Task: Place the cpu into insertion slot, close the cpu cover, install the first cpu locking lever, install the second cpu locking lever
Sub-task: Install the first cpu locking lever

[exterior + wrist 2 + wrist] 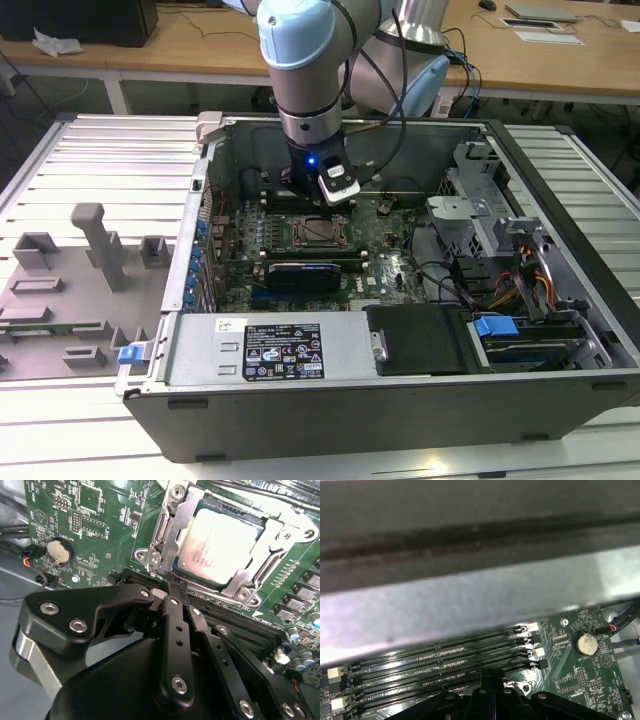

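Observation:
The cpu (220,542), a pale silver square, lies in the insertion slot (165,555) on the green board. The cpu cover (267,562) is a silvery frame lying flat over the chip's edges. My gripper (167,587) is black, and its fingers are pressed together with nothing seen between them. Its tips sit at the slot's near corner, by the long memory slots (235,615). In the exterior view the gripper (308,195) hangs just behind the insertion slot (318,232) inside the open case. I cannot tell how the locking levers stand.
The case's metal wall (470,600) stands close behind the memory slots (445,655). A coin battery (59,551) lies on the board beside the socket. A black card (305,272), a power supply (270,350) and drive bays (520,330) crowd the case's near side.

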